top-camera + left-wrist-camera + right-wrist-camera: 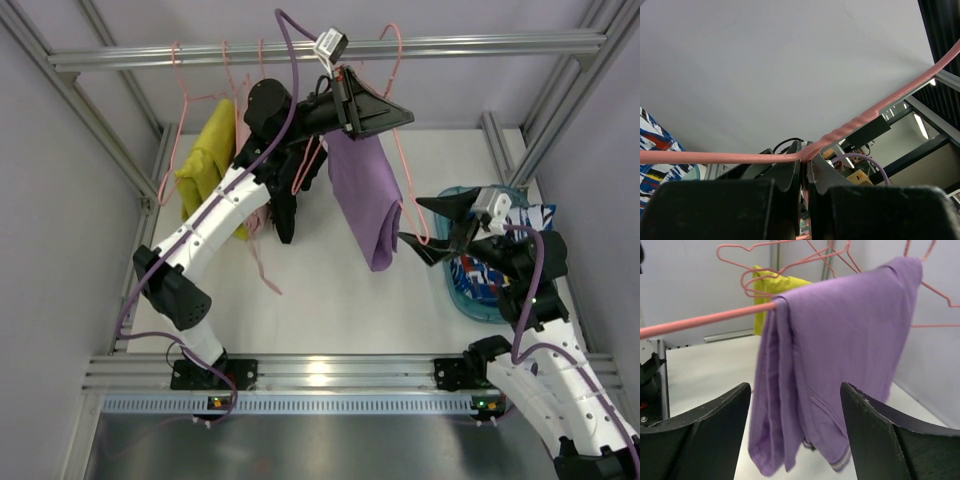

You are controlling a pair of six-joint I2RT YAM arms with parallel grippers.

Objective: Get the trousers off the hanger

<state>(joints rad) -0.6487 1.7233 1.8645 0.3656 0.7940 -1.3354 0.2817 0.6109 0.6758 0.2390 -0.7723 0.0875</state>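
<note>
Black fingers of the right gripper [795,387] stand wide apart, low and just in front of the folded purple trousers [840,340], touching nothing. These trousers drape over the lower bar of a thin pink wire hanger [705,320], hanging above the white tabletop [330,290]. Up near the aluminium rail [200,57] that spans the booth, the left gripper [804,160] has its jaws pressed together on the hanger's wire, just below the twisted neck. A yellow garment [210,165] and a black one [285,215] hang further left. Plain pale grey walls enclose the table, and a translucent blue plastic basket [470,300] of patterned cloth sits at the right
</note>
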